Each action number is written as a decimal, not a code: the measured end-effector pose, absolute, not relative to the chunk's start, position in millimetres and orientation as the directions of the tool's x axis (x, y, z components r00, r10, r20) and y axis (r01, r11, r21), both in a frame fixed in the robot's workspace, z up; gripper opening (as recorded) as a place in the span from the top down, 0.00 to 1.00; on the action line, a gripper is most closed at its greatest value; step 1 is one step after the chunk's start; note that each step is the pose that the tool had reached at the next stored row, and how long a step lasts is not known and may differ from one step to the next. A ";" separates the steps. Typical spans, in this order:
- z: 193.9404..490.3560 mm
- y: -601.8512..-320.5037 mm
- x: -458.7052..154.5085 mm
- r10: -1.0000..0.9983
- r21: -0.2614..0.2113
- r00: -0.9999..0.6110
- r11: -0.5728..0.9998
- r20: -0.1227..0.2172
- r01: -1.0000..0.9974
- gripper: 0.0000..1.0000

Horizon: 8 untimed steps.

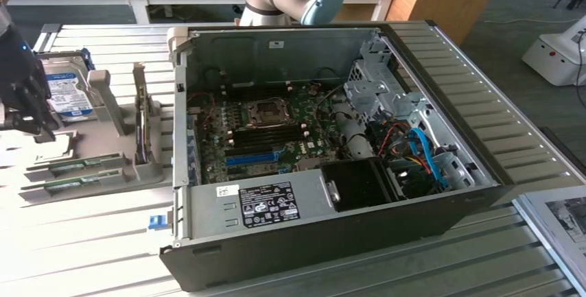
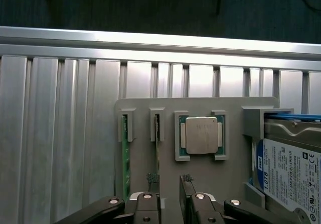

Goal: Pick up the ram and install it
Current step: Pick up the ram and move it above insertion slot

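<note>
— What did the exterior view give?

— The computer case [image 1: 366,235] lay on its side on the slatted surface [image 1: 82,242] with its panel off. Inside it were the motherboard [image 1: 265,129], blue and red cables [image 1: 421,153] and a black shroud [image 1: 361,184]. A grey holder [image 1: 151,168] sat just beside the case, towards the exterior view's left.

— And the wrist view?

— It looked down on the holder from close by. Two narrow slots each held a green stick seen edge-on, a square recess held a processor [image 2: 200,135], and a bracket held a hard drive [image 2: 293,171].

— Where was the ram?

— The ram [image 2: 157,143] sat in the slot next to the processor. A second stick [image 2: 125,163] sat in the slot beyond it.

— The fingers?

— The fingers [image 2: 186,180] were spread apart with nothing between them. They hovered over the holder with one tip close to the ram. I couldn't tell whether it touched.

— Anything hidden?

— The near ends of both sticks ran behind the fingers, and the frame edge cut the hard drive off. In the exterior view, the left edge cut off the dark gripper body. The board's memory slots were too small to judge.
</note>
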<state>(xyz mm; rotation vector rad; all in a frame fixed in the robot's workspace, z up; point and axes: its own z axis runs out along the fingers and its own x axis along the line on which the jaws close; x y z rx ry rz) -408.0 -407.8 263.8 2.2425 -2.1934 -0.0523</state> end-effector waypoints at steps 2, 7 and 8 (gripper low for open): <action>261.1 -407.8 -408.0 -1.000 0.026 0.022 -0.022 -0.021 -0.999 0.70; 256.1 -407.8 -408.0 -1.000 0.026 0.022 -0.022 -0.021 -0.999 0.70; 255.9 -407.8 -408.0 -1.000 0.027 0.022 -0.022 -0.021 -0.999 0.70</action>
